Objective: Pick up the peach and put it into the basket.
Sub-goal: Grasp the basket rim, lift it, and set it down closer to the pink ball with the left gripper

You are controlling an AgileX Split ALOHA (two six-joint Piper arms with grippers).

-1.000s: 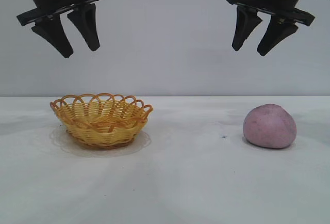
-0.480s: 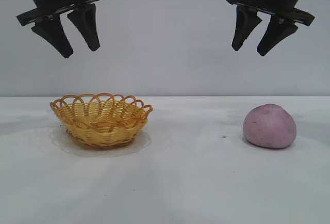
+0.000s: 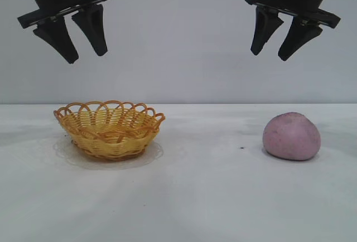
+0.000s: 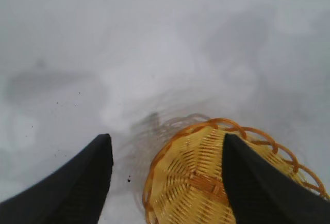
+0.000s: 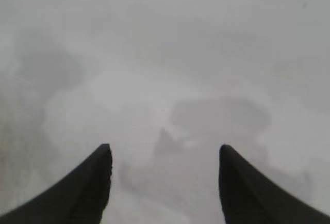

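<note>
The peach (image 3: 292, 136), a dull pink rounded lump, rests on the white table at the right. The yellow woven basket (image 3: 109, 129) with an orange looped rim stands at the left and holds nothing. High above the basket hangs my left gripper (image 3: 87, 57), open and empty; in the left wrist view the basket (image 4: 196, 182) lies below my left gripper (image 4: 166, 140). My right gripper (image 3: 269, 56) hangs open and empty high above the table, a little left of the peach. The right wrist view shows my right gripper (image 5: 165, 150) over bare table, with no peach in it.
The white table (image 3: 206, 197) stretches between basket and peach with only a small dark speck (image 3: 241, 148) on it. A plain pale wall (image 3: 178, 41) stands behind.
</note>
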